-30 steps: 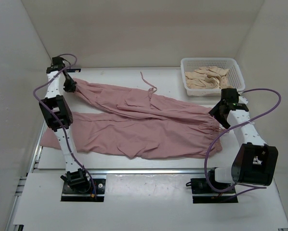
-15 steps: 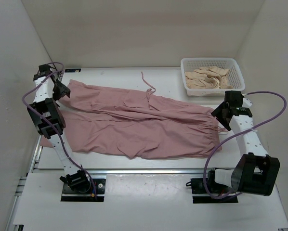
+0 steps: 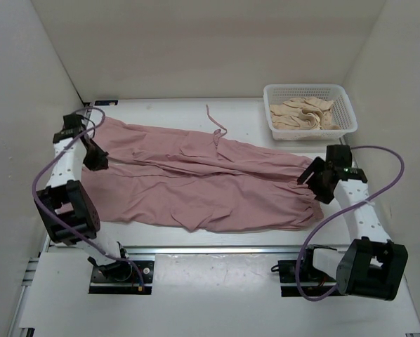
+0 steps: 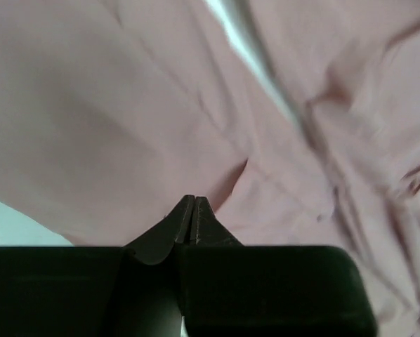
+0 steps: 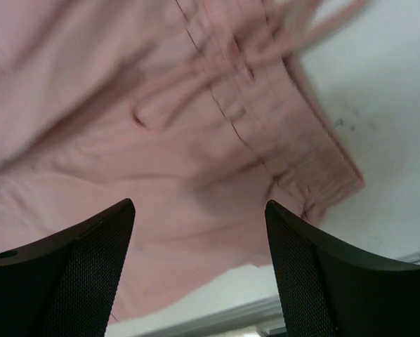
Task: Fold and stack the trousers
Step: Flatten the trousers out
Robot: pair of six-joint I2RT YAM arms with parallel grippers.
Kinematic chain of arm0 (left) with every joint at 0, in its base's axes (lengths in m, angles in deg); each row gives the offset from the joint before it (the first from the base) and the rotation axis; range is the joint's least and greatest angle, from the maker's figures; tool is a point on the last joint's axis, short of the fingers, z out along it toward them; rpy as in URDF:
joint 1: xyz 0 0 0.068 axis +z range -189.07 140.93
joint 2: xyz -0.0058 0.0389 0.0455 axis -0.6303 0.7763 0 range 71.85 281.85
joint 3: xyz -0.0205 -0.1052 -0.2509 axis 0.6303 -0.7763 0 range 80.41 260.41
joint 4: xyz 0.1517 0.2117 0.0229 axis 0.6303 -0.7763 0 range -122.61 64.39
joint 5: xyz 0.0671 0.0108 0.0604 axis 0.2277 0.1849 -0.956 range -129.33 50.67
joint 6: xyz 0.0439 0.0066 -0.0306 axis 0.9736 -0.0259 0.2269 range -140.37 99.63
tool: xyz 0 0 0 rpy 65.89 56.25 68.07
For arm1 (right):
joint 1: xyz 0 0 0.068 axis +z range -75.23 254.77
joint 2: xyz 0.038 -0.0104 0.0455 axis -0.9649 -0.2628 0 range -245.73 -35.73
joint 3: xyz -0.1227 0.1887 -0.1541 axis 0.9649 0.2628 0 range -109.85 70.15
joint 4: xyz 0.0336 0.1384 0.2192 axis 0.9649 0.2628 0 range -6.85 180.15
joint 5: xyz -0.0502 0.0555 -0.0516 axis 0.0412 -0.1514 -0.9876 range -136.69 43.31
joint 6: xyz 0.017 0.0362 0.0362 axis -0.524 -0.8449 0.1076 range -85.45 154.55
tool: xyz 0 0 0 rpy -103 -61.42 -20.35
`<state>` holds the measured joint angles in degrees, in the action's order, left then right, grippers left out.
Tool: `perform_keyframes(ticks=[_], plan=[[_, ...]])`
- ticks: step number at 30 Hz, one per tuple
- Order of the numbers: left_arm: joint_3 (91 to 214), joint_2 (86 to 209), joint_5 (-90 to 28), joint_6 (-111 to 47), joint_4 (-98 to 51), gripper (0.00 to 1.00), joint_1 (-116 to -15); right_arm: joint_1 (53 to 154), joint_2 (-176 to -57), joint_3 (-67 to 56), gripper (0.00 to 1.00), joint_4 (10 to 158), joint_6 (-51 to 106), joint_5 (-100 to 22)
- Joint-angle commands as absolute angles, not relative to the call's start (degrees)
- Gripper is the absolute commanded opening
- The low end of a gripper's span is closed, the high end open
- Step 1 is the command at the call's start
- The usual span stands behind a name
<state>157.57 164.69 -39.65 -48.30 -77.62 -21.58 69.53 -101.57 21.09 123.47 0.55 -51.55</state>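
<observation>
Spread flat across mid-frame, long axis left to right: trousers (image 3: 203, 182), waistband (image 5: 287, 151) at right. Above the waistband, right gripper (image 5: 199, 205) wide open, empty. At far left, left gripper (image 4: 194, 200) pinched shut; hold on cloth unclear.

Soft even light; wrist views blur the trousers (image 4: 112, 105).
</observation>
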Motion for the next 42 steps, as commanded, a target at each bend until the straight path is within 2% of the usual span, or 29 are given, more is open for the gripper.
perform_keyframes(ticks=[1,2,7,13,22,26,28,29,32,37,42], plan=[[149.6,162.0,-36.2,-49.1,-74.5,0.14,-23.1,69.3,-99.2,27.1,0.80,125.7,0.1,-44.5],[148.4,162.0,-35.6,-49.1,-74.5,0.18,-23.1,69.3,-98.7,28.2,0.80,125.2,-0.5,-44.5],[147.2,167.7,-36.8,-48.0,-72.6,0.21,-23.7,69.3,-102.8,31.0,0.82,121.8,-5.3,-44.6],[154.2,179.7,-35.2,-47.3,-72.6,0.21,-24.2,68.3,-117.8,25.6,0.80,118.9,-10.3,-48.9],[172.1,193.7,-34.1,-46.1,-76.9,0.21,-24.7,65.7,-127.0,16.5,0.78,117.5,-13.3,-53.1],[185.5,195.9,-32.9,-43.9,-82.8,0.27,-26.5,65.7,-124.5,12.6,0.78,120.5,-12.6,-53.6],[187.5,193.2,-34.7,-43.9,-85.6,0.30,-26.5,65.7,-121.8,11.4,0.80,122.8,-10.5,-54.9],[187.5,191.5,-36.8,-43.9,-85.6,0.34,-26.5,65.7,-120.1,10.6,0.82,123.4,-10.0,-54.9],[182.8,182.7,-40.9,-44.5,-84.9,1.00,-26.5,65.7,-110.7,10.0,0.85,125.4,-8.7,-55.4],[168.2,168.5,-44.3,-48.0,-80.7,1.00,-24.1,65.7,-101.8,12.2,0.87,127.1,-5.4,-54.3],[154.4,164.9,-46.6,-50.8,-78.4,0.99,-18.5,65.7,-96.5,14.6,0.87,127.1,-1.8,-52.8]])
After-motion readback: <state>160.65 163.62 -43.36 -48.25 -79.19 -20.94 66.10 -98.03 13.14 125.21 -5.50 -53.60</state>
